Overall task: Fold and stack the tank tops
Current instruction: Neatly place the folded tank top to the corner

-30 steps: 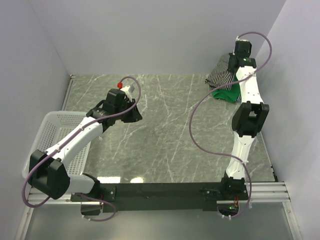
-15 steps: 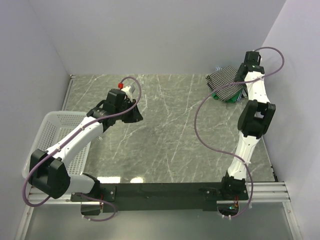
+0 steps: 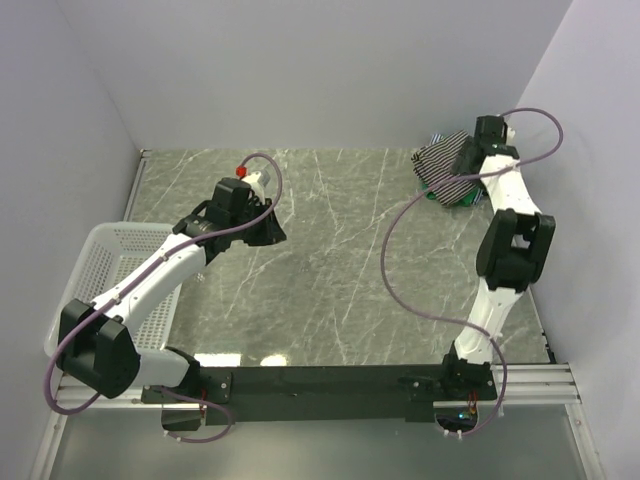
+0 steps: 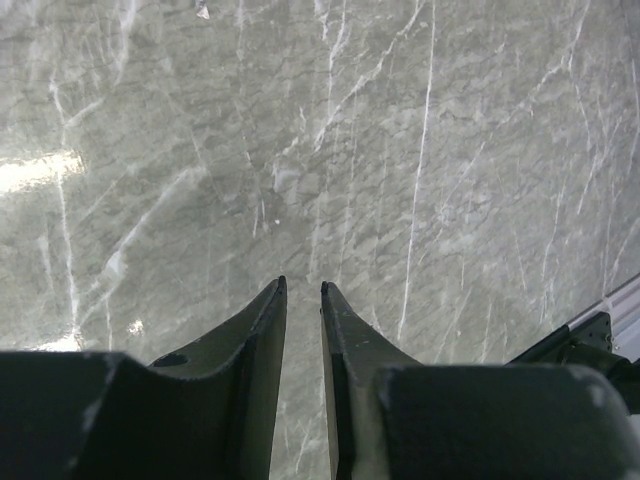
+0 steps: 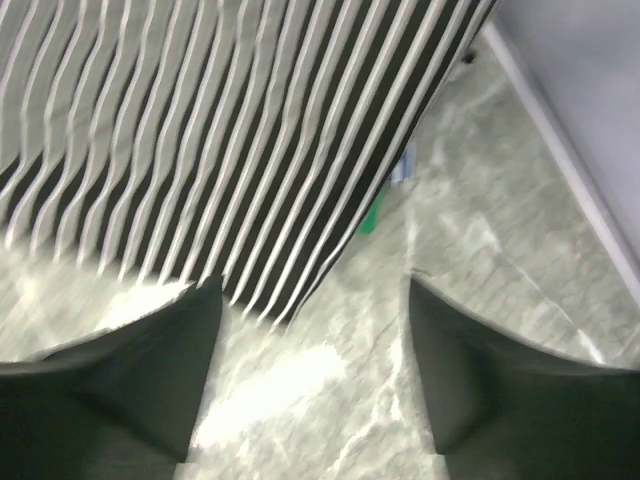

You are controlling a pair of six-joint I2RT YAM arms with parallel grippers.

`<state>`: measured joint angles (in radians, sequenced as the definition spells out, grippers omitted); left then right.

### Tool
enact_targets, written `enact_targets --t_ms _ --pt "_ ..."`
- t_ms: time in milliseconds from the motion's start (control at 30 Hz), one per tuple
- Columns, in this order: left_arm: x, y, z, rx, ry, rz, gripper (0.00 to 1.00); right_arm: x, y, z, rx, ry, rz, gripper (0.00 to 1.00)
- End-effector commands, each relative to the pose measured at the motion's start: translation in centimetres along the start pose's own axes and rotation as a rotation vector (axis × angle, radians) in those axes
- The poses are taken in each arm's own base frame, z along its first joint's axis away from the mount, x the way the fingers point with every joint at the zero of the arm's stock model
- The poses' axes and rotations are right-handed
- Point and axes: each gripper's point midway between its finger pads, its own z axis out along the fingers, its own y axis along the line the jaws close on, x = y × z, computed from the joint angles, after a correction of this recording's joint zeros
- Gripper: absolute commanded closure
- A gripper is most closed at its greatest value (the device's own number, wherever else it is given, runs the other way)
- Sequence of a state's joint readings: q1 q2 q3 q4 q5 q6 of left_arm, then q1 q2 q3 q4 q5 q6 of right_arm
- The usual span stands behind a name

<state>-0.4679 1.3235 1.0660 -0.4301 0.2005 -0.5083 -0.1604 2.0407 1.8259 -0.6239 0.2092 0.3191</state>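
1. Top external view: you have a wide stretch of bare table (image 3: 340,270) through the middle of the frame. The cramped spot is the upper right corner, where the striped tank top (image 3: 443,158) lies bunched close to the right wall (image 3: 595,150). A sliver of the green tank top (image 3: 436,196) shows at its lower edge. The white basket (image 3: 112,262) sits at the left edge.
   - The right arm (image 3: 512,245) runs up the right side and bends left at the wrist. It carries the right gripper (image 3: 466,160) over the striped cloth.
   - The left arm (image 3: 150,275) crosses over the basket. The left gripper (image 3: 268,230) is at centre left, well apart from both tops.
   - The arm covers part of the pile, and you cannot make out either jaw gap from up here.

2. Left wrist view: only marble fills the frame, with the table's metal edge rail (image 3: 548,335) (image 4: 600,325) cut off at lower right.
   - The left gripper (image 4: 300,288) points down at the stone. Its fingers are almost together with a thin slit between the tips, and nothing is in it.
   - No tank top appears here.

3. Right wrist view: the striped tank top (image 5: 230,130) fills the upper left. Its edge slants down toward the bottom centre, and a speck of the green tank top (image 5: 372,216) peeks out beside it.
   - The right gripper (image 5: 315,290) is spread wide. Its two dark fingers sit at the lower corners and hold nothing.
   - The left finger's tip meets the cloth's edge in the picture, but you cannot tell whether it touches.
   - Bare marble lies between the fingers. The foot of the wall runs along the upper right.
   - The frame is blurred.
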Motion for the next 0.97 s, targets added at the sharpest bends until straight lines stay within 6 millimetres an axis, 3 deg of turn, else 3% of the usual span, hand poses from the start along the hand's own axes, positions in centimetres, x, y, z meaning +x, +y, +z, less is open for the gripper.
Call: enact_targets --t_ms 0,33,67,100,133,167,200,233,267,300,333,367,400,433,500,533,600,767,933 --pt "-1.9 -0.6 -1.6 0.009 -0.086 0.033 0.73 -4.5 3.6 -8.7 -0.146 -0.240 0.070 0.14" --pt "-2.1 -0.4 -1.8 -0.003 -0.098 0.036 0.73 -1.9 4.9 -9.2 -0.167 -0.215 0.037 0.11" --pt "-2.3 -0.3 -2.0 -0.010 -0.106 0.040 0.72 -1.8 5.3 -10.2 -0.174 -0.250 0.038 0.11" --pt "-2.5 -0.4 -2.4 -0.013 -0.116 0.041 0.72 -2.2 5.1 -12.7 -0.198 -0.292 0.056 0.10" --pt "-2.7 -0.4 -2.6 -0.017 -0.126 0.045 0.72 1.2 7.1 -13.2 -0.250 -0.253 0.004 0.10" --pt "-2.7 -0.2 -2.7 -0.022 -0.129 0.047 0.71 1.9 7.9 -14.3 -0.300 -0.260 0.016 0.09" --pt "-2.8 -0.3 -3.0 -0.027 -0.137 0.047 0.71 2.1 8.3 -16.9 -0.363 -0.294 0.027 0.09" --pt "-2.8 -0.1 -3.0 -0.034 -0.140 0.050 0.71 5.1 8.2 -16.3 -0.378 -0.255 -0.005 0.09" --pt "-2.8 0.0 -3.1 -0.038 -0.144 0.052 0.71 6.4 9.1 -17.6 -0.424 -0.266 -0.013 0.09" --pt "-2.8 0.0 -3.2 -0.038 -0.144 0.049 0.71 6.8 9.0 -19.7 -0.471 -0.295 -0.007 0.08" --pt "-2.7 0.0 -3.3 -0.036 -0.147 0.050 0.71 9.7 8.6 -19.2 -0.481 -0.261 -0.035 0.08" --pt "-2.7 0.0 -3.4 -0.037 -0.149 0.048 0.70 10.6 8.8 -20.0 -0.509 -0.270 -0.037 0.08" --pt "-2.9 0.0 -3.7 -0.041 -0.161 0.046 0.70 11.3 9.0 -22.1 -0.559 -0.293 -0.032 0.07" --pt "-2.9 0.1 -3.7 -0.044 -0.165 0.042 0.70 13.8 8.7 -21.7 -0.576 -0.253 -0.038 0.07" --pt "-2.9 0.4 -4.1 -0.057 -0.177 0.037 0.69 15.1 9.0 -24.2 -0.670 -0.276 -0.032 0.07" --pt "-2.7 0.6 -4.1 -0.068 -0.174 0.039 0.69 16.9 8.6 -23.9 -0.682 -0.252 -0.044 0.07" --pt "-2.2 1.1 -4.3 -0.089 -0.171 0.039 0.69 17.3 8.2 -25.2 -0.722 -0.272 -0.033 0.06" --pt "-2.1 1.6 -5.0 -0.106 -0.196 0.047 0.68 18.3 7.0 -25.6 -0.739 -0.284 -0.052 0.06" --pt "-1.9 1.7 -5.1 -0.106 -0.203 0.044 0.68 18.3 7.8 -26.0 -0.760 -0.261 -0.076 0.05"
